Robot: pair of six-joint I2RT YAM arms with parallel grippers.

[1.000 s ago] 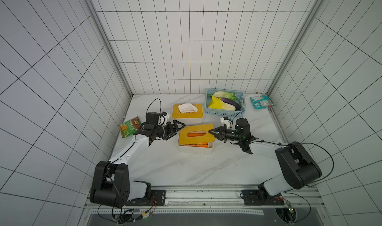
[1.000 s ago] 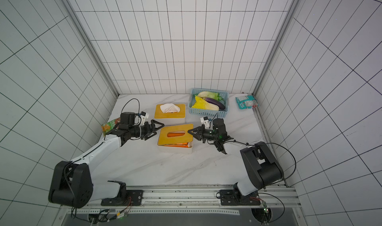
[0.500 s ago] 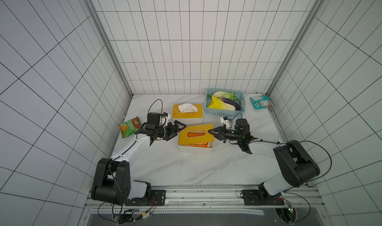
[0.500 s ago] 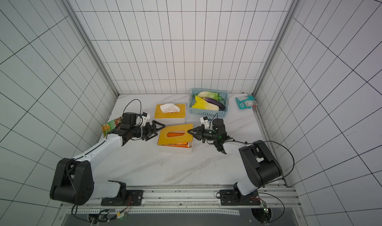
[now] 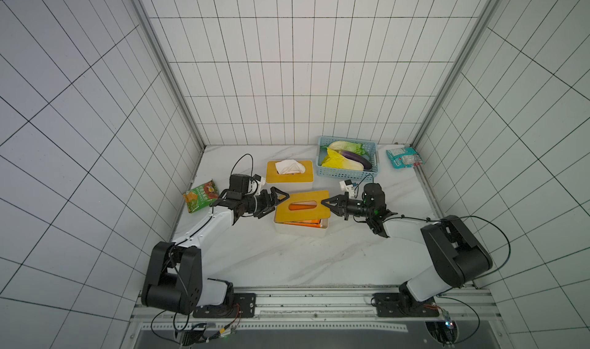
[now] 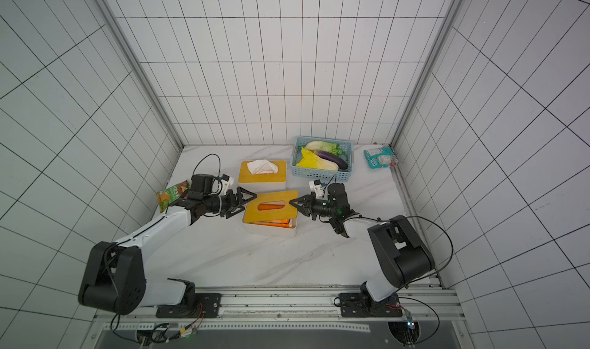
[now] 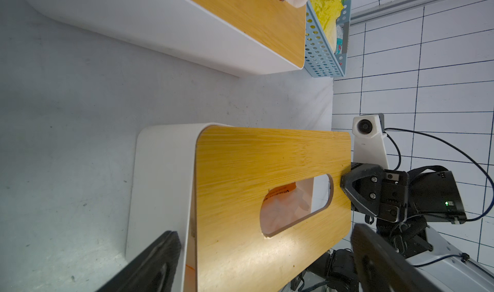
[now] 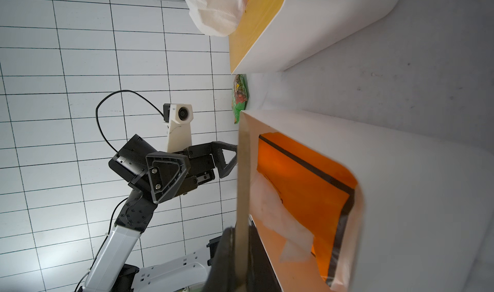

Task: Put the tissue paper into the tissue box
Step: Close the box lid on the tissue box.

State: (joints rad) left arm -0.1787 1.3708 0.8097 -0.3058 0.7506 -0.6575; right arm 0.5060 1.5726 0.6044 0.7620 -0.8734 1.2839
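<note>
Two tissue boxes with white plastic bodies and flat bamboo lids stand on the marble-patterned table (image 5: pixel 287 261). The far box (image 5: pixel 289 180) has a crumpled white tissue (image 5: pixel 289 167) coming out of its slot. In the near white box (image 5: pixel 300 232) lies the orange plastic pack of tissue paper (image 8: pixel 302 175), so the paper is already inside. Its slotted bamboo lid (image 5: pixel 297 217) is not seated: it sits tilted above the rim, and the orange pack shows under its front edge. The right gripper (image 5: pixel 326 202) has its jaws pressed together on the lid's right edge. The left gripper (image 5: pixel 278 203) is spread wide at the opposite end and holds nothing; whether it touches the lid I cannot tell. I judge that the step is to close the box. To do it well, the right arm should lower the lid slowly and parallel to the rim, while the left gripper guides the free end. The loose white sheet (image 8: pixel 278 218) should not be trapped under the lid's edge.
</note>
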